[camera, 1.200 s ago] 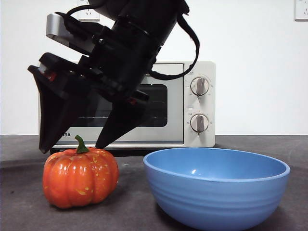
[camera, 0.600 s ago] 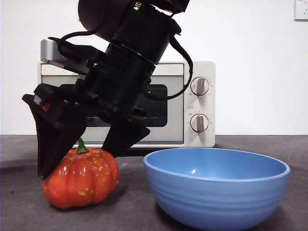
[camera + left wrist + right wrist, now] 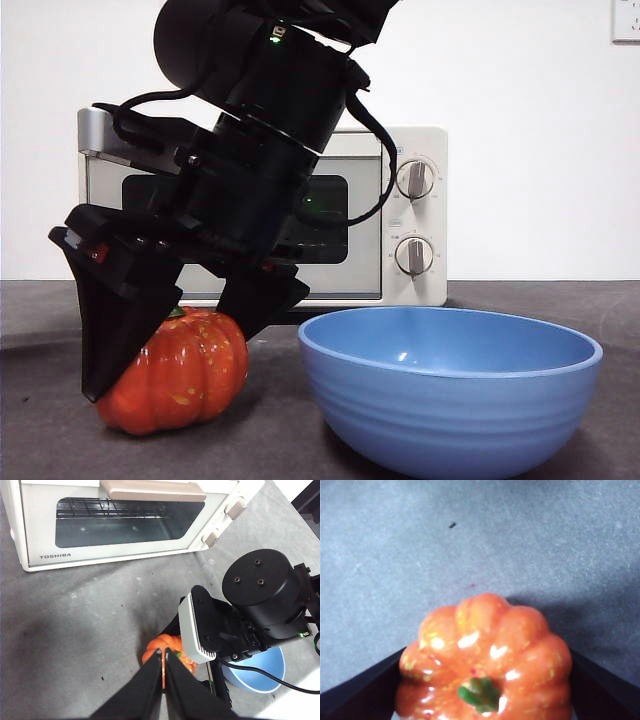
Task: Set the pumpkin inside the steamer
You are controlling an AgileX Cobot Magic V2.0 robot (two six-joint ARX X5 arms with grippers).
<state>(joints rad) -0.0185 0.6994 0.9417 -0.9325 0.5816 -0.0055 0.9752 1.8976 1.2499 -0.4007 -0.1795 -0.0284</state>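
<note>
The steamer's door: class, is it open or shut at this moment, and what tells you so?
Shut. The steamer has its glass door flush with the front panel, handle up against the body, while the pumpkin sits outside on the table between the right gripper's open jaws.

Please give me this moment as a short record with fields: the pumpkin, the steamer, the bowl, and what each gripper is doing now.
pumpkin: on the dark table, between the right gripper's open jaws
steamer: behind the pumpkin, door closed
bowl: blue, beside the pumpkin, nothing seen inside
right gripper: lowered around the pumpkin, one jaw on each side, contact not clear
left gripper: jaws shut, holds nothing, waiting above the scene
table: dark grey
</note>
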